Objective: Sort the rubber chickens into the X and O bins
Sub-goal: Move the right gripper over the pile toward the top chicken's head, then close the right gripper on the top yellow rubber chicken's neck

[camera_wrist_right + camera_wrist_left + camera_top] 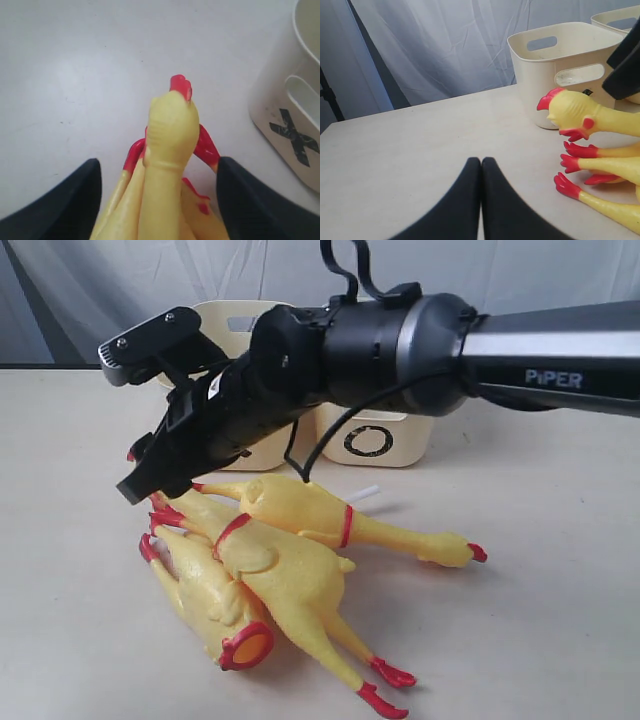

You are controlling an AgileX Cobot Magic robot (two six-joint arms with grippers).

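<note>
While the right gripper (159, 170) hangs over the left end of the pile with its jaws spread wide and nothing held, the head (170, 125) of one whole chicken (285, 575) sits squarely in the gap, a finger on either side and neither visibly touching it. That chicken lies on the counter (540, 620), its long axis running from the head under the gripper, past the red neck band, to the red feet at the front of the exterior view. In the right wrist view the neck runs straight back toward the wrist, so the jaws' closing line crosses it at right angles, and a squeeze here would likely catch head or neck without turning the wrist. The X bin (295, 115) stands just beside the gripper, with the O bin (372, 443) next to it. The left gripper (481, 200) is clamped on nothing, well above the counter to one side of the pile, so the right arm is plainly nearer. A second whole chicken (320, 512) and a headless body (205, 600) press against the target and could drag along.
</note>
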